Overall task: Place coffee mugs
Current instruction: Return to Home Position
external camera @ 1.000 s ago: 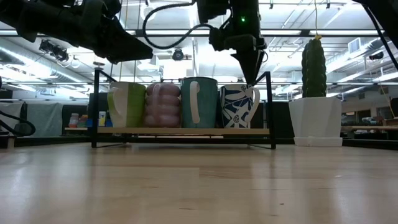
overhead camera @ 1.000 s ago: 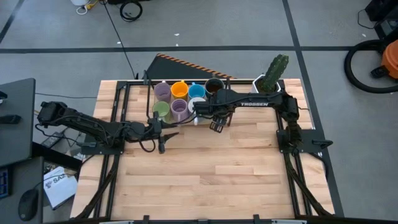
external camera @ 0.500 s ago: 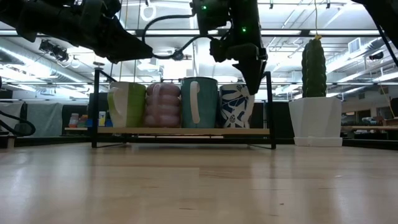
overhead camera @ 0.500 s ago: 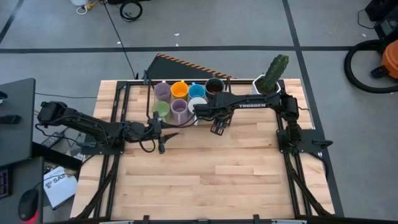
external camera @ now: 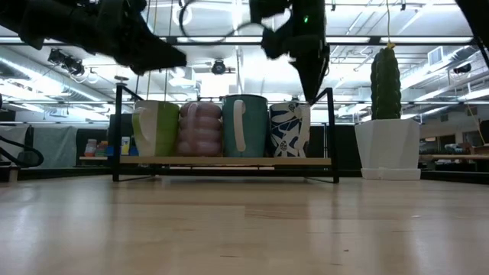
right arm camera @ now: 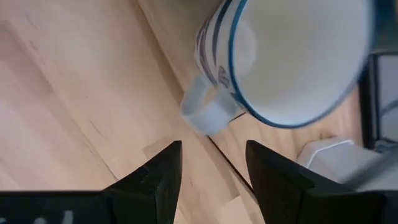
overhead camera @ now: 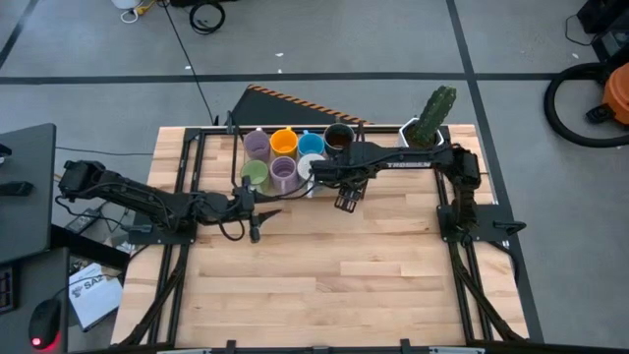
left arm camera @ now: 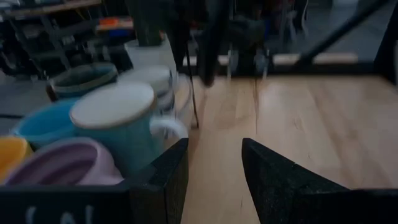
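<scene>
Several mugs stand on a low black-framed rack [external camera: 221,161] at the table's far middle. The back row holds purple [overhead camera: 257,144], orange [overhead camera: 284,140], blue [overhead camera: 311,144] and dark brown [overhead camera: 338,136] mugs. The front row holds green [overhead camera: 254,175], purple [overhead camera: 283,172] and white mugs. A white mug with a blue pattern [external camera: 290,130] stands at the front row's right end and also shows in the right wrist view [right arm camera: 292,56]. My right gripper [overhead camera: 344,201] is open and empty just above and near of it. My left gripper [overhead camera: 257,212] is open and empty near the green mug.
A white faceted pot with a green cactus [overhead camera: 428,123] stands at the far right corner, right of the rack. Black frame rails [overhead camera: 187,177] run along the table's left and right sides. Bare wood [overhead camera: 334,275] fills the table's near half.
My right gripper has stayed near the white blue-patterned mug's handle. That mug has turned a little on the rack, and its handle no longer sticks out to its right in the low view.
</scene>
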You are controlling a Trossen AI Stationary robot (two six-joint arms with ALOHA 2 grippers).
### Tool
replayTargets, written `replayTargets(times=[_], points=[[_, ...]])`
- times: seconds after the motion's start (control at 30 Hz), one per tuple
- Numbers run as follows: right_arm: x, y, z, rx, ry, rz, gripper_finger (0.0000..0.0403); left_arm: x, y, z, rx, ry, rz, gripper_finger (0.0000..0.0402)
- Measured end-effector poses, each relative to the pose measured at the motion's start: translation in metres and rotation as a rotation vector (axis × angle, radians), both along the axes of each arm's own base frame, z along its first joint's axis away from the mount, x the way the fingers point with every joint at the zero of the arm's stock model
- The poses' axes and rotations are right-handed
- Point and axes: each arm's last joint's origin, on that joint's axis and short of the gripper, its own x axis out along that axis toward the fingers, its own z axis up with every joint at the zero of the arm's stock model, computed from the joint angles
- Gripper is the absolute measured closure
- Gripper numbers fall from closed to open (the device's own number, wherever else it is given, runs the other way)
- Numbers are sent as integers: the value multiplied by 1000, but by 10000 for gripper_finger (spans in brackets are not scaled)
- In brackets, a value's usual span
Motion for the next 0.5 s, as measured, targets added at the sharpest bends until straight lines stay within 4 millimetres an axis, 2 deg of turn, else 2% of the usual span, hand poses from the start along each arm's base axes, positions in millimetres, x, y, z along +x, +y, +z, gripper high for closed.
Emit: replayTargets(times=[0.1, 0.23, 0.37, 0.5], points=[[-7, 5, 19, -24, -83, 43, 220, -7, -3, 10, -22, -48, -19, 246], [-22, 17, 41, -81, -290, 138, 220, -25, -7, 20, -26, -56, -31, 246], [-47, 26, 39, -98, -489, 213, 220, -46, -6, 33, -33, -104, -15, 246], [-78, 34, 35, -90, -661, 263, 220, -64, -5, 40, -45, -124, -87, 246]])
